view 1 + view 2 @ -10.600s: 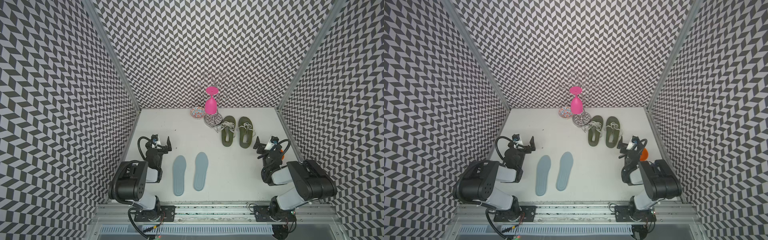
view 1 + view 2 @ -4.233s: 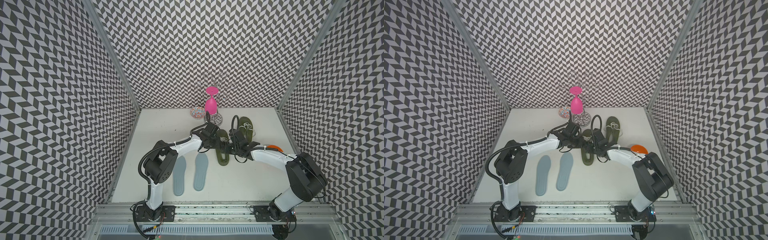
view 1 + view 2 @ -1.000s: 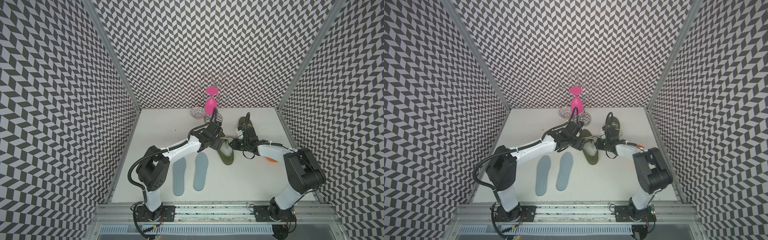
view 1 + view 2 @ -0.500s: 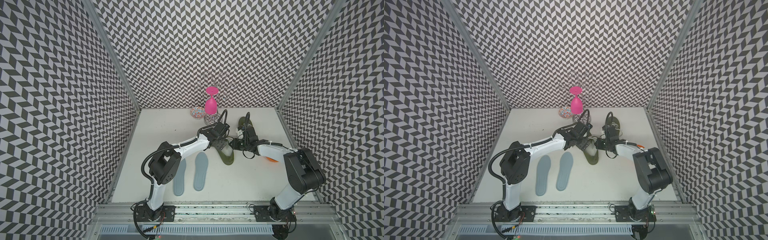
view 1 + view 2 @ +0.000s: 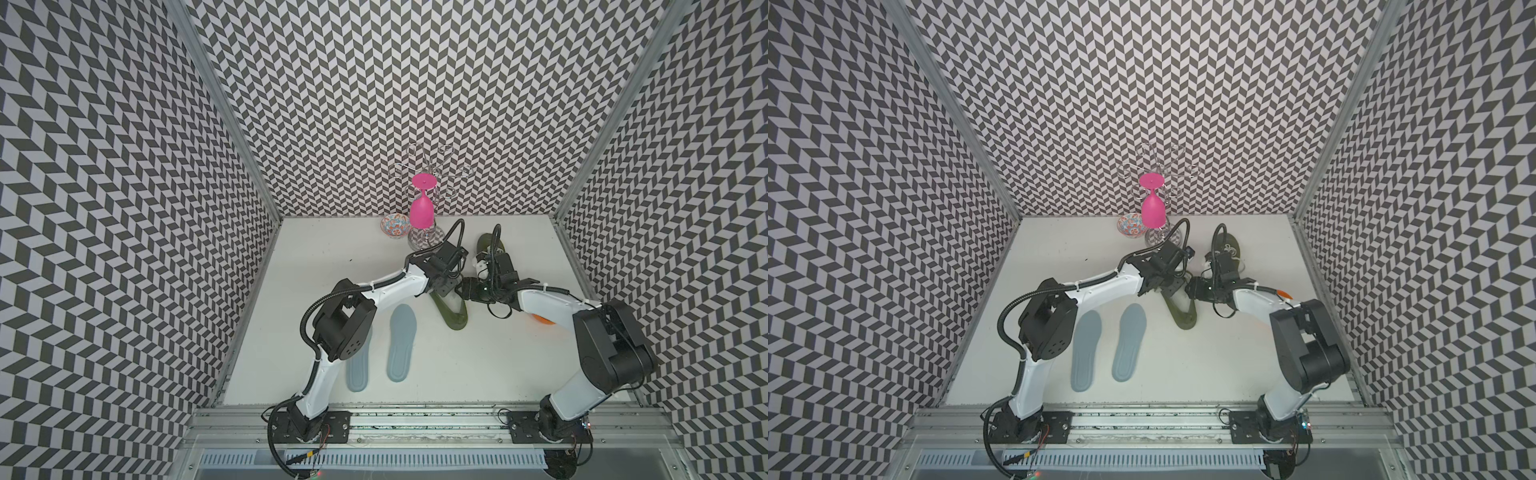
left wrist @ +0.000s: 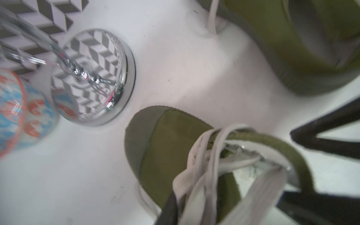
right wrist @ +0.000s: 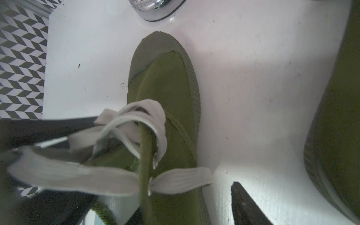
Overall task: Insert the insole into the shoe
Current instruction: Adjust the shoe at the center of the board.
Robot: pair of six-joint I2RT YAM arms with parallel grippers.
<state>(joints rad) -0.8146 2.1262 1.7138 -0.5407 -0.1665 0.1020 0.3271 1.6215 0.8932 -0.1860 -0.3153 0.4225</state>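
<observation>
Lying flat on the near worktop [image 5: 332, 257], two grey insoles [image 5: 401, 347] are both outside the olive shoe [image 5: 451, 309], just beyond them to the right. Insertion looks unstarted. The right hand [image 5: 463, 286] straddles the shoe, spread apart; the left hand [image 5: 449, 290] is at the shoe too, its grip impossible to tell.

Shoe [image 5: 453, 313]: olive green, duller toe cap, off-white laces [image 7: 136, 124]. Second shoe [image 5: 484, 247]: same olive. Insoles [image 5: 401, 347]: plain grey-blue. Walls [image 5: 374, 83]: black-and-white chevron. Table [image 5: 478, 374]: white. Glass [image 5: 422, 212]: bright pink. Bowl [image 5: 395, 226]: blue-and-orange pattern. Rack base [image 6: 93, 78]: chrome, mirroring chevron. Arms [image 5: 390, 286]: white, black joints.
</observation>
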